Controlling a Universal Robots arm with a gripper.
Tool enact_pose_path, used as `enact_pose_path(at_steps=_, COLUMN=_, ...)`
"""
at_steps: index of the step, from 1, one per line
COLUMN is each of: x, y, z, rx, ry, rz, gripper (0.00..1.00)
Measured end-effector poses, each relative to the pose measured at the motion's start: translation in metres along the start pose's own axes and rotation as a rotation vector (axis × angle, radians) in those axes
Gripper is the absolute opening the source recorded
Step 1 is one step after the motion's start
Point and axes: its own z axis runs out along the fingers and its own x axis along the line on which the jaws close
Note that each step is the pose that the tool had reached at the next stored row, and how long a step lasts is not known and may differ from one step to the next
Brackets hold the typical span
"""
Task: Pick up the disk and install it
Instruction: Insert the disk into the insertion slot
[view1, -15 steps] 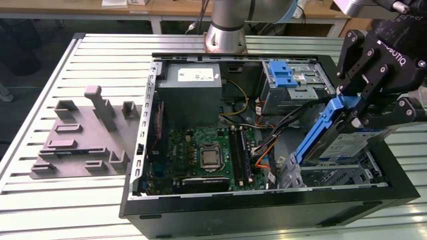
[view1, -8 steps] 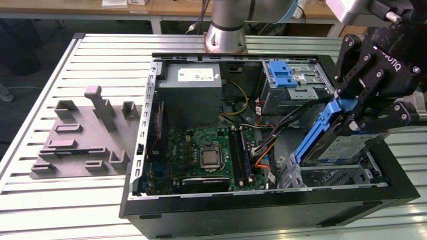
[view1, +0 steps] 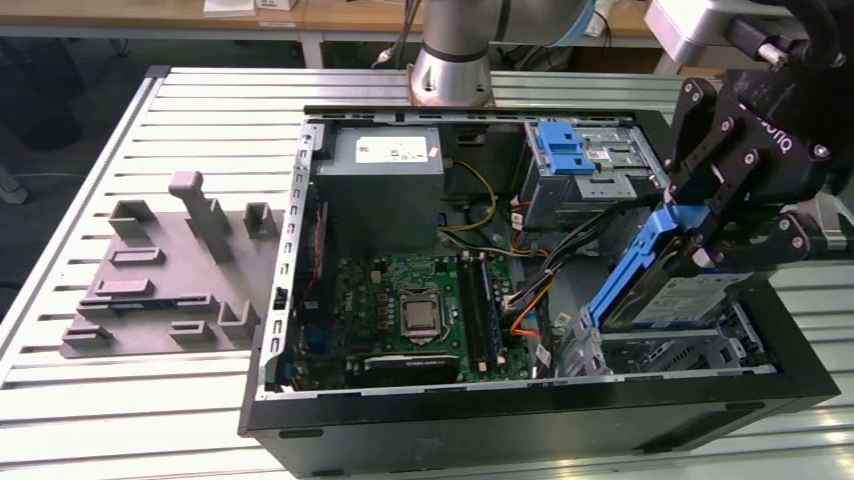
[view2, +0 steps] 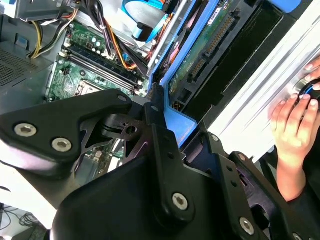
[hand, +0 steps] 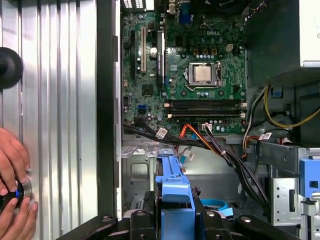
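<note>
My gripper (view1: 707, 250) is shut on the disk (view1: 667, 300), a silver drive with a white-and-blue label in a blue carrier frame. The disk hangs tilted, its lower end over the metal drive bay (view1: 681, 350) at the exterior view's right corner of the open computer case (view1: 521, 400). In the first wrist view the blue carrier (hand: 172, 192) sticks out from between the black fingers (hand: 142, 222), above the bay's grey sheet metal. The second wrist view shows the disk's green circuit board (view2: 200, 50) edge-on beside a finger (view2: 155, 117).
Inside the case lie a green motherboard (view1: 414, 310), a grey power-supply box (view1: 387, 175), a blue latch on a silver cage (view1: 574, 150) and loose cables (view1: 534, 290). A grey fixture (view1: 174, 270) sits on the table. A person's hands (hand: 12, 200) rest outside the case wall.
</note>
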Motion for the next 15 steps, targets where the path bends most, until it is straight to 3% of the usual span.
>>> enact_pose_path(at_steps=15, x=0.0003, y=-0.0002, z=0.0104, rx=-0.0001, ry=0.0002, rz=0.0, gripper=0.36)
